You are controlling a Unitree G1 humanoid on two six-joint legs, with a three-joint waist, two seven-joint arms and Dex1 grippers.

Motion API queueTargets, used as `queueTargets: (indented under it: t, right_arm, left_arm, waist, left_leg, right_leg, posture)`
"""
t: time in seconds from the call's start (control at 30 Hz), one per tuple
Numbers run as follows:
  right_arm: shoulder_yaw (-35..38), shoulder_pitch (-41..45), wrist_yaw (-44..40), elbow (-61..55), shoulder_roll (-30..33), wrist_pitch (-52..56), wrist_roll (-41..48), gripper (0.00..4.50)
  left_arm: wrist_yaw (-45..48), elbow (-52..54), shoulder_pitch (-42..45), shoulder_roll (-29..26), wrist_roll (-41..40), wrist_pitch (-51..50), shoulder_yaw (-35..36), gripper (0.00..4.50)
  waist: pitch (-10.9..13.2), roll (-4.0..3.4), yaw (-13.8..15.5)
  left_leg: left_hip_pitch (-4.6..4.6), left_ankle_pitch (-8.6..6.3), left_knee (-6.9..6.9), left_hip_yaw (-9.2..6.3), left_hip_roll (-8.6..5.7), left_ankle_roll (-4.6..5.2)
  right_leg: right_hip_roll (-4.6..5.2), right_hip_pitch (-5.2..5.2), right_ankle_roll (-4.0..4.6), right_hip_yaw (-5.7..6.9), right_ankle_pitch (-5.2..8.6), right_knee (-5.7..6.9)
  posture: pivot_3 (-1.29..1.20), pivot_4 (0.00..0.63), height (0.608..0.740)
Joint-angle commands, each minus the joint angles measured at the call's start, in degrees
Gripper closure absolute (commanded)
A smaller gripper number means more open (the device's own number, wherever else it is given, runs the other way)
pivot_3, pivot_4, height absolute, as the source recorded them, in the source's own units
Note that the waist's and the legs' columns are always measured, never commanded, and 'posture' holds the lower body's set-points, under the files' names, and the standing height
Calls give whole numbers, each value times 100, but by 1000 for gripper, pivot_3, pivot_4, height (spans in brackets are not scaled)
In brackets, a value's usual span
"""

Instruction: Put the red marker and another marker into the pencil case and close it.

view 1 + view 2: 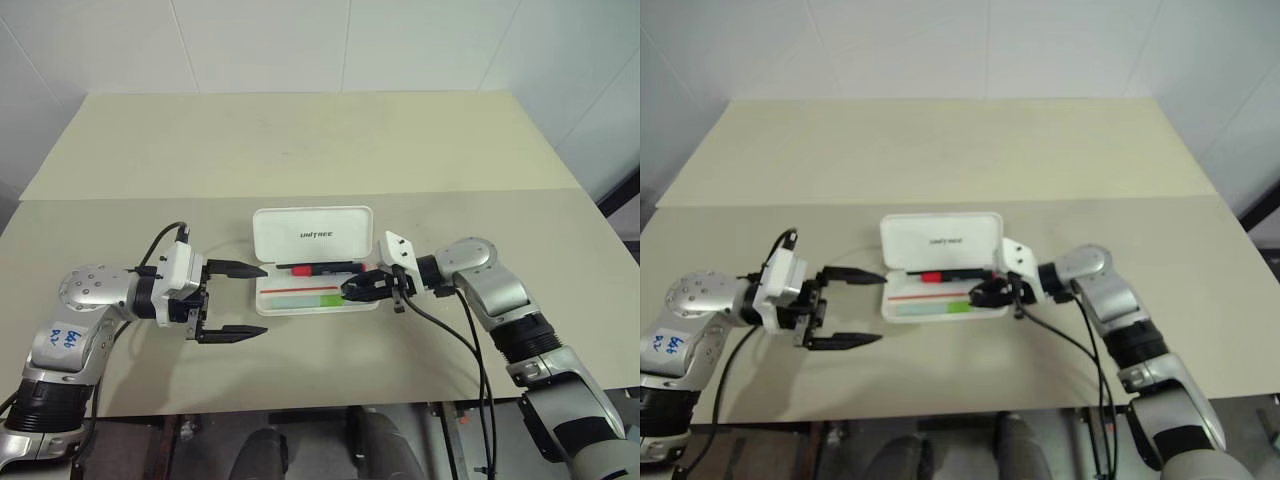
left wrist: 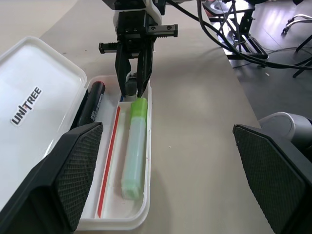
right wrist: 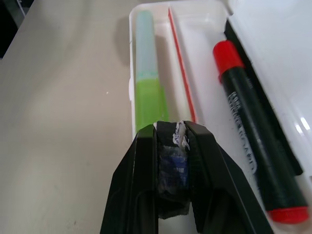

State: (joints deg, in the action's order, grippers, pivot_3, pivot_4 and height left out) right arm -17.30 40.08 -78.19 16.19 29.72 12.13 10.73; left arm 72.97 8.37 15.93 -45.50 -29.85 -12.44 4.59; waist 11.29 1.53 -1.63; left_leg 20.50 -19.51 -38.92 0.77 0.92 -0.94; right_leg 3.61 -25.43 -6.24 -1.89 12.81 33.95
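1. Two markers lie in the open case [image 1: 315,262] mid-table: red marker [image 1: 318,268] along the hinge side, green one [image 1: 305,299] along the front wall.
2. Left wrist view: left gripper [image 2: 165,180] gapes wide, empty, beside the case's end.
3. Right wrist view: right gripper [image 3: 171,129] is pinched on a small dark object, at the green marker's [image 3: 147,78] bright end.

A pale beige table [image 1: 300,150] carries the scene, its top crossed by a seam running side to side a little beyond the middle. Directly on it, just on the near side of that seam, lies the pencil case [image 1: 312,236], a flat white box with its hinged lid folded back towards the far edge and its shallow tray facing up.
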Motion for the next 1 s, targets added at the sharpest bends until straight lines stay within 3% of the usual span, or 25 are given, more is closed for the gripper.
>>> queueTargets:
  t: [0.03,0.43,0.63,0.77,1.0]
  right_arm:
    - [38,100,-179,-120,133,144,33,4046]
    - [175,308,-102,-173,45,170,120,29]
    - [446,436,-84,-561,45,402,481,29]
    - [978,-95,-87,-1627,399,800,1099,29]
    - [1804,-905,351,-2167,921,846,1382,29]
  left_arm:
    - [-42,189,3,-72,-23,87,182,0]
    - [-99,98,106,-2,22,184,95,0]
    - [-158,50,175,57,14,194,90,0]
    - [-341,-12,193,107,-57,121,248,0]
    - [-591,-243,93,162,-109,170,668,0]
  waist:
    - [0,0,1]
    - [0,0,-6]
    - [1,-1,1]
    - [1,-2,21]
    - [2,-2,19]
  left_leg:
    - [0,0,0,0,0,0]
    - [-3,0,-1,0,0,0]
    - [-1,0,-1,0,0,0]
    - [3,-1,2,-10,2,-1]
    - [10,-2,0,-6,-1,-1]
  right_leg:
    - [0,0,0,0,0,1]
    - [-1,0,0,1,0,3]
    - [-1,0,0,1,0,4]
    - [0,-2,-1,3,0,0]
    - [4,-2,-2,8,-1,-6]
  posture:
    - [0,150,740]
    - [0,150,740]
    - [0,150,740]
    - [0,150,740]
    - [0,150,740]
